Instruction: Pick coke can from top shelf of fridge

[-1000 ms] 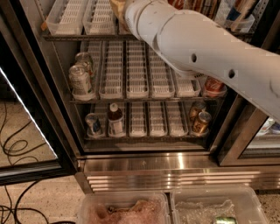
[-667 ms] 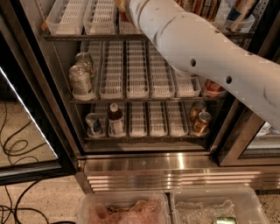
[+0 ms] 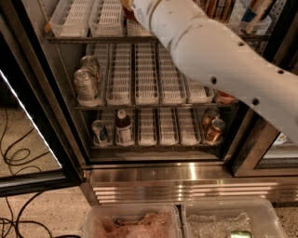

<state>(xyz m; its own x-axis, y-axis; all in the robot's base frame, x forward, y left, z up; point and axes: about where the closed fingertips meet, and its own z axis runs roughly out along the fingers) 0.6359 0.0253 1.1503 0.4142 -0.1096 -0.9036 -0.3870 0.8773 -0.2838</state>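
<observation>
The white arm ran from the four o'clock edge of the view up to twelve o'clock, across the open fridge, so that its far end reached the top shelf, the rack where the task's can was to be found. The gripper sat at that far end, at twelve o'clock, right on the upper edge of the view and mostly cut off by it. It was closed, but whether it had hold of anything could not be told for sure. Touching the arm's end was a small reddish patch, probably the coke can held in the gripper, lifted off its lane, though too little of it showed to be sure. By that reading the can was already grasped and being lifted out. Two pale silver-green cans stood at nine o'clock on the middle rack. A small bottle stood on the lowest rack, and bronze cans at its four o'clock end, all well apart from the gripper. The glass door hung open at eight o'clock, leaving the arm free entry.
</observation>
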